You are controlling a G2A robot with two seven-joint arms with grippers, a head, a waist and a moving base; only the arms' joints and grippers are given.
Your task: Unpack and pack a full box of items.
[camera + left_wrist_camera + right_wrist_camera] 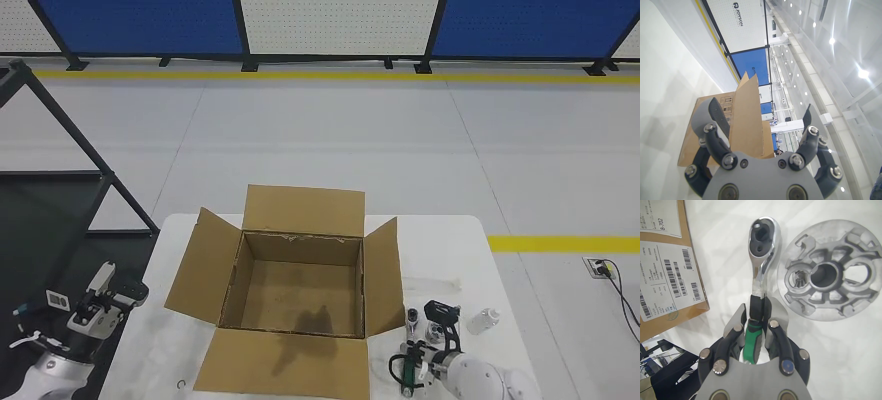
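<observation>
An open cardboard box (292,292) stands mid-table with its four flaps spread and nothing visible inside. Off its front right corner, my right gripper (755,311) is opening around the black and green handle of a ratchet wrench (763,241), low over the white table. The wrench's chrome head points away from the gripper, beside a cast metal disc (829,275). From above, this gripper (418,352) and the wrench head (411,320) lie just right of the front flap. My left gripper (761,111) is open and holds nothing, off the table's left side, facing the box's outer wall (745,113).
A small white item (483,320) lies on the table right of the right arm. A labelled box flap (668,266) lies close beside the wrench. A small ring-like piece (180,383) sits near the table's front left edge. A black frame (60,130) stands left of the table.
</observation>
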